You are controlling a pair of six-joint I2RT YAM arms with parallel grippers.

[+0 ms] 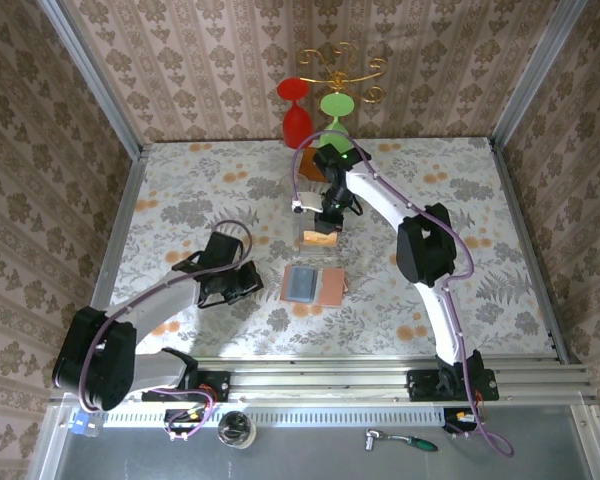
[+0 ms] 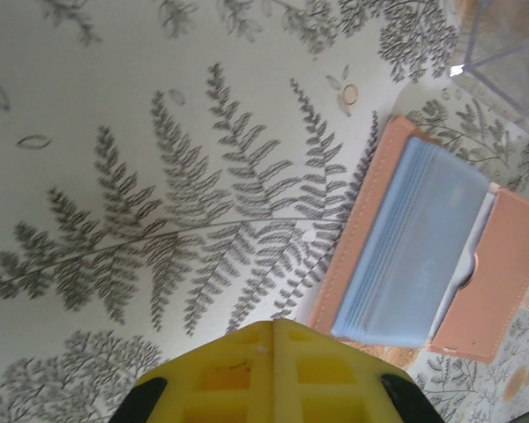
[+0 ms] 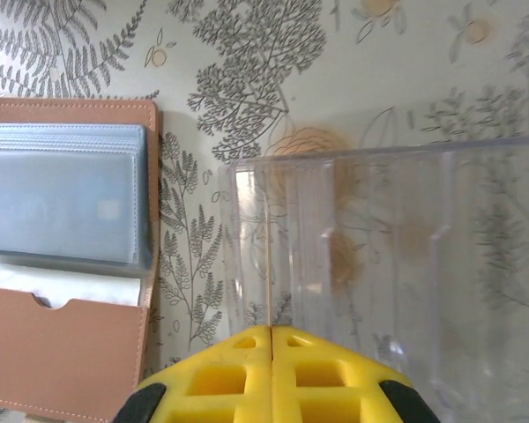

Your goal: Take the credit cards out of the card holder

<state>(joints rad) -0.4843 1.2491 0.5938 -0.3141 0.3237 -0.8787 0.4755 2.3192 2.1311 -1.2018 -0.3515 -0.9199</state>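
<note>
The card holder (image 1: 316,285) lies open at mid-table, tan leather with a stack of grey-blue pocket panels (image 2: 419,242) (image 3: 62,198). My left gripper (image 2: 273,324) (image 1: 252,283) hovers shut and empty just left of the holder. Behind the holder, my right gripper (image 3: 271,329) (image 1: 325,222) is shut on an orange credit card (image 3: 271,256). I see that card edge-on as a thin line running from the fingertip seam into a clear slotted box (image 3: 379,264). From above, an orange patch (image 1: 318,238) shows in the box (image 1: 305,243) under the gripper.
Red (image 1: 296,112) and green (image 1: 336,108) goblet shapes hang from a gold stand (image 1: 340,65) at the back. A brown block (image 1: 302,188) sits behind the right arm. Patterned walls close three sides. A ratchet (image 1: 390,438) and a small cup (image 1: 235,430) lie on the front rail.
</note>
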